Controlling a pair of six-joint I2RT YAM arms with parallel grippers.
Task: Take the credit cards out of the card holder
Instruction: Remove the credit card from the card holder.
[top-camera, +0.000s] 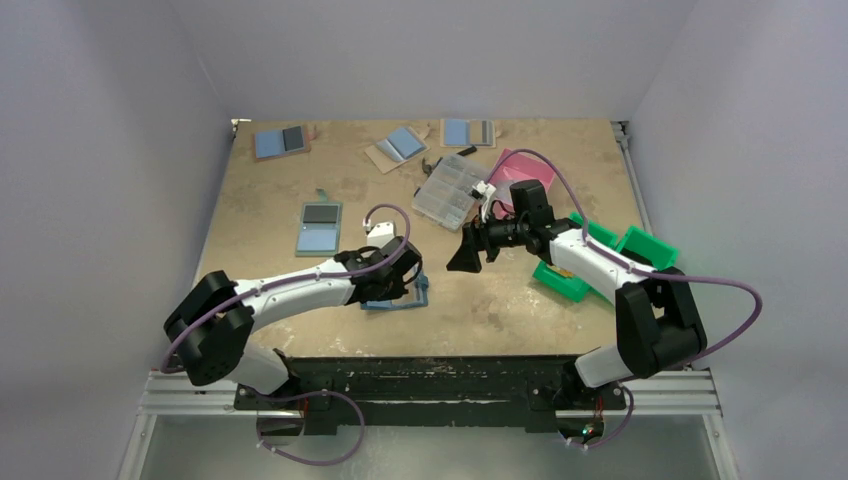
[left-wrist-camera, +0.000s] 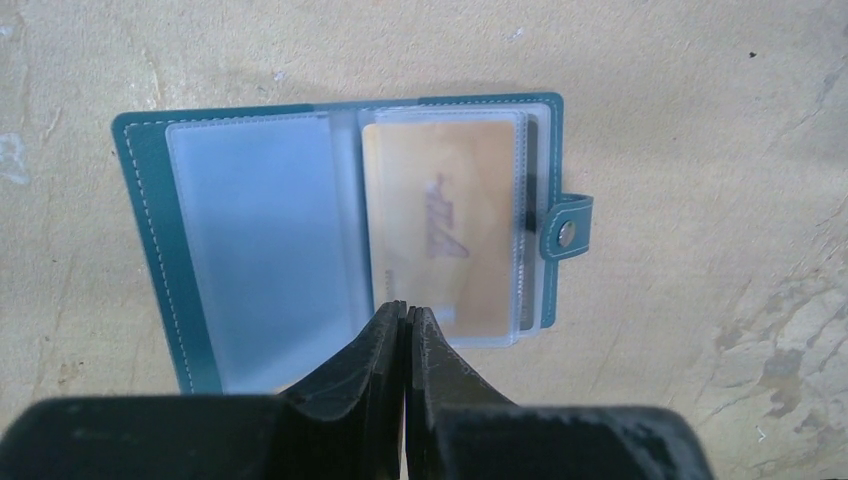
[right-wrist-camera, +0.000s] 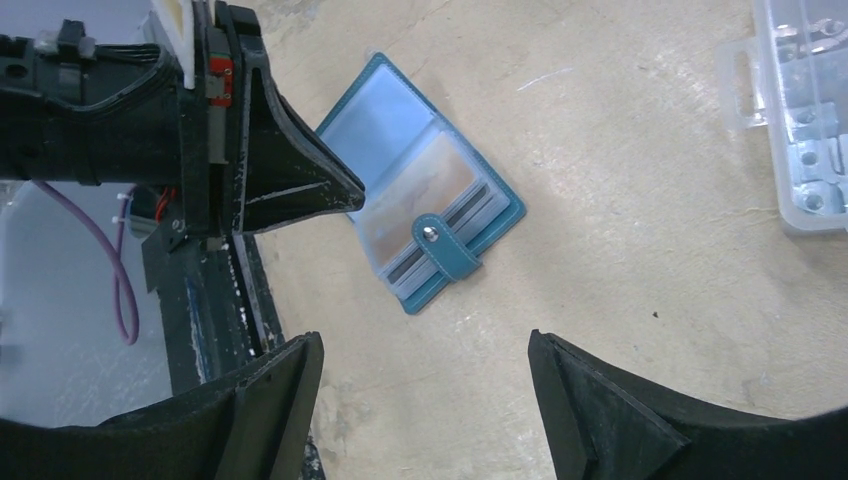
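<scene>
Card holder (left-wrist-camera: 250, 230) lying open and flat on the surface (left-wrist-camera: 700, 150), near the front edge between the two arms, snap tab (left-wrist-camera: 567, 233) sticking out at one side. Tan credit card (left-wrist-camera: 440, 230) showing through the clear sleeve of one half, with more card edges stacked behind it. Other half's sleeve apparently empty.

Left end effector (left-wrist-camera: 405, 312) pressed together at the holder's near edge, right by the fold. Impossible to tell whether clamped on a thin sleeve lip or on nothing at all. Right end effector (right-wrist-camera: 420, 350) spread wide, hovering above and off to the side, clear of the holder, carrying nothing. Clear organiser box (right-wrist-camera: 800, 120) well apart.

Step in hand, by the look of it: securing the holder ahead of drawing a card. No card out yet, so early in the task.

Next move probably calling for lowering the right end effector to the sleeve's open side, catching an exposed card edge, then pulling straight along the sleeve while holding the holder against sliding or folding shut.
</scene>
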